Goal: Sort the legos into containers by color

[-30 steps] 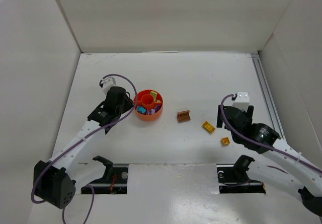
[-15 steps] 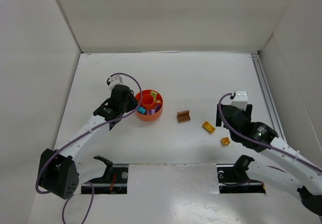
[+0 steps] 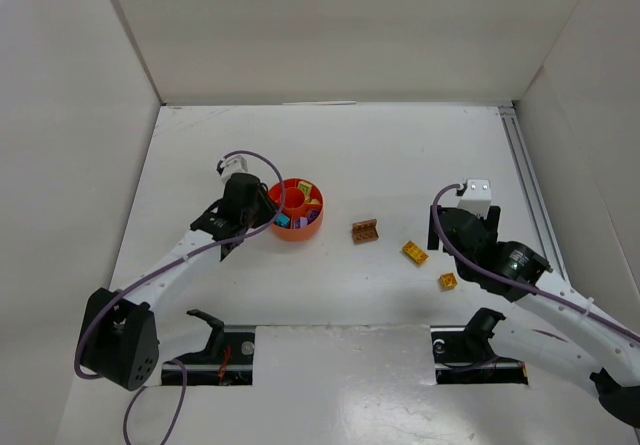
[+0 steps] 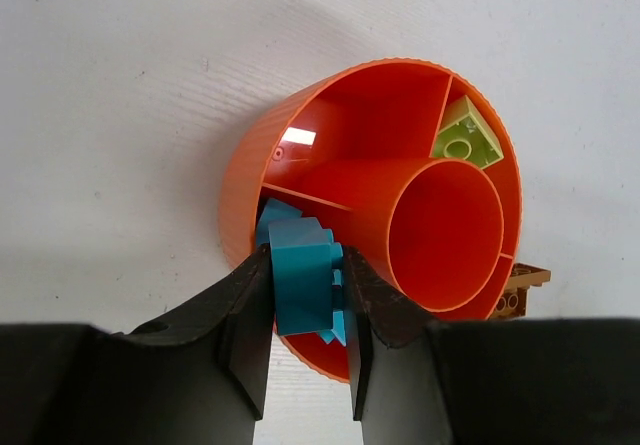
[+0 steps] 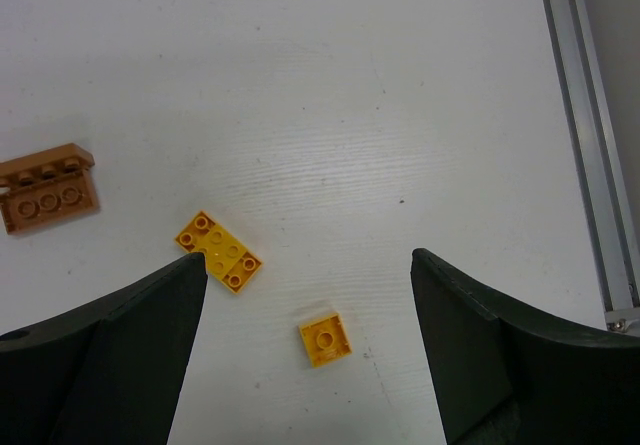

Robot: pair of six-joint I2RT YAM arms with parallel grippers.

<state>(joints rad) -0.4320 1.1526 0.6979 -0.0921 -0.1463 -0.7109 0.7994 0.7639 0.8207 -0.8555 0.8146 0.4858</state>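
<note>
Here, the left fingers (image 4: 245,315) pinch a teal brick (image 4: 303,285) over the orange dish (image 4: 240,175). The right fingers (image 5: 150,315) gape empty above two yellow bricks (image 5: 218,251) and a brown brick (image 5: 45,190) on the tabletop (image 5: 350,115). Bricks are likely light, rigid and slick: grip opposite flat sides.

The orange dish's (image 4: 250,180) wall and central hub (image 4: 445,235) leave my left gripper (image 4: 305,295) only a narrow wedge. Open table (image 5: 300,85) surrounds the square yellow brick (image 5: 325,339) under my right gripper (image 5: 308,260). The rail (image 5: 590,145) stands well aside.

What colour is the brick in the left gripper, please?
The brick is teal; clearest in left wrist view.
</note>
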